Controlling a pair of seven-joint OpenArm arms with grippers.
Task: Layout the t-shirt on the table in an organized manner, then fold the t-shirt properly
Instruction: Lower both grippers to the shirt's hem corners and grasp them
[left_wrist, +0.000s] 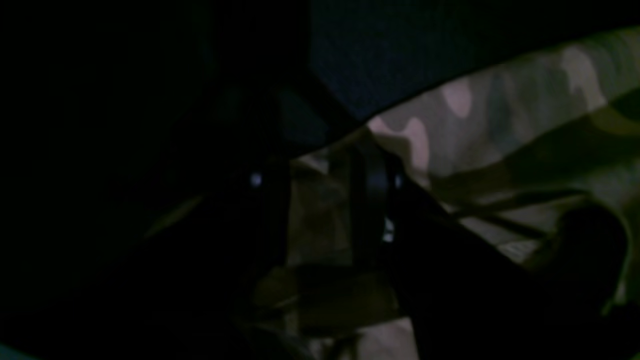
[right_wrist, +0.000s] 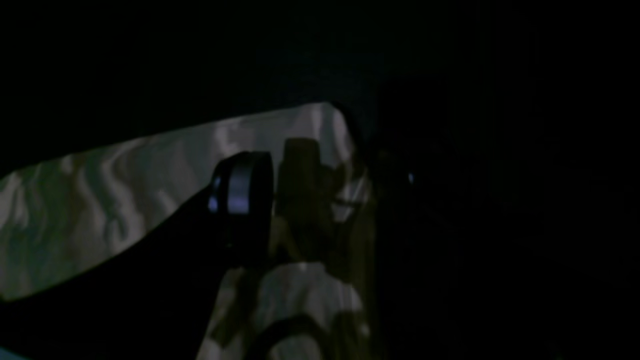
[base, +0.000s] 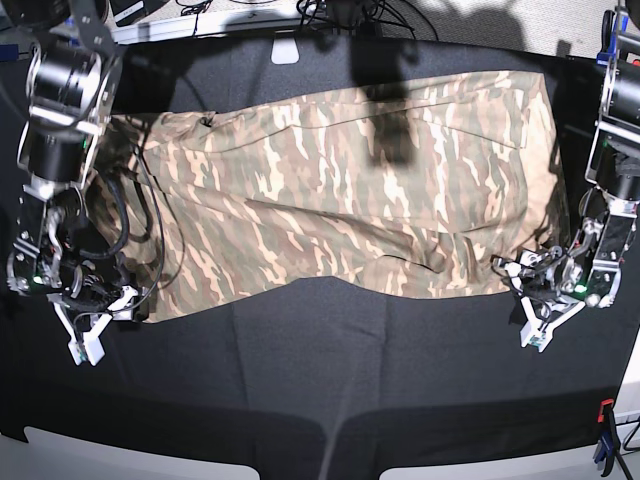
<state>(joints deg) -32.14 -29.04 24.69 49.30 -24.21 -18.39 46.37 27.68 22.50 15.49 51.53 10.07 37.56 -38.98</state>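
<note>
The t-shirt lies spread across the black table, with cables beyond the far edge. The right gripper has its fingers spread wide at one near corner. The left gripper stands at the other corner, its jaws apart around the cloth edge; whether they pinch it I cannot tell.

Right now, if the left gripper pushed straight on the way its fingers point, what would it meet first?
Probably the t-shirt: in the left wrist view the left gripper straddles its edge, with camouflage fabric directly ahead and the black table beyond. Depth is dark and unclear.
</note>
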